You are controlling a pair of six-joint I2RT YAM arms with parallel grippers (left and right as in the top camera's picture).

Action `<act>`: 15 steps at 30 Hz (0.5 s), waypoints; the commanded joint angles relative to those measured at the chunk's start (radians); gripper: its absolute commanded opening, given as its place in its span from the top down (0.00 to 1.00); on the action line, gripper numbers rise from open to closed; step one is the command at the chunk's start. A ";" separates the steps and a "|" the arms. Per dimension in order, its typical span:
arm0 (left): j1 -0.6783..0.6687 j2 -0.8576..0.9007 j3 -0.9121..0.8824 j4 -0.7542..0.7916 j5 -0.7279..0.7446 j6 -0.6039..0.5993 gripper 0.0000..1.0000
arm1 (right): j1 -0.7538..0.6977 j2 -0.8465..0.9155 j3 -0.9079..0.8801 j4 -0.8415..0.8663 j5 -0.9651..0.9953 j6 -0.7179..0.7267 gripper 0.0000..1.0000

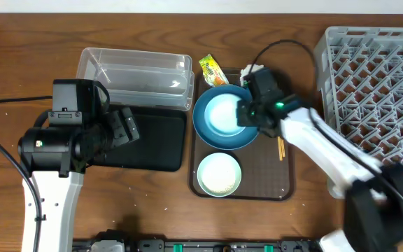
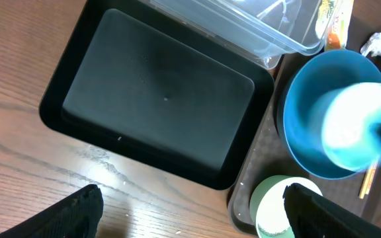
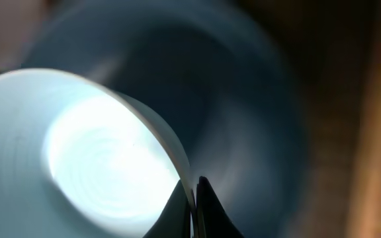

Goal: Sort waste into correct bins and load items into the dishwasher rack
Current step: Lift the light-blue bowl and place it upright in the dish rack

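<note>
My right gripper [image 1: 247,112] is shut on the rim of the light blue bowl [image 1: 222,114], which is over the large blue plate [image 1: 247,140]. The right wrist view shows the fingers [image 3: 194,192] pinching the bowl's wall [image 3: 98,152], with the plate [image 3: 243,99] blurred behind. My left gripper [image 1: 128,126] is open and empty, over the black tray [image 2: 157,99]. The pale green bowl [image 1: 220,173] sits on the brown tray [image 1: 271,182]. The snack wrapper [image 1: 213,70] and tissue [image 1: 252,70] lie behind the plate. The chopsticks [image 1: 281,147] lie right of the plate. The pink cup is out of view.
The clear tub [image 1: 135,73] stands behind the black tray [image 1: 149,143]. The grey rack [image 1: 376,77] is at the far right. A few white grains [image 2: 178,231] lie on the wood in front of the black tray.
</note>
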 commanded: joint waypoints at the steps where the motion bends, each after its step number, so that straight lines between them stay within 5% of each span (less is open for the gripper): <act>1: 0.005 0.000 0.000 0.000 -0.013 -0.005 0.10 | -0.029 -0.187 0.016 -0.055 0.254 0.010 0.99; 9: 0.005 0.000 0.000 0.000 -0.013 -0.005 0.10 | -0.114 -0.446 0.016 -0.180 1.104 0.010 0.99; 15: 0.005 0.000 0.000 0.000 -0.013 -0.006 0.11 | -0.293 -0.415 0.016 -0.147 1.178 0.010 0.99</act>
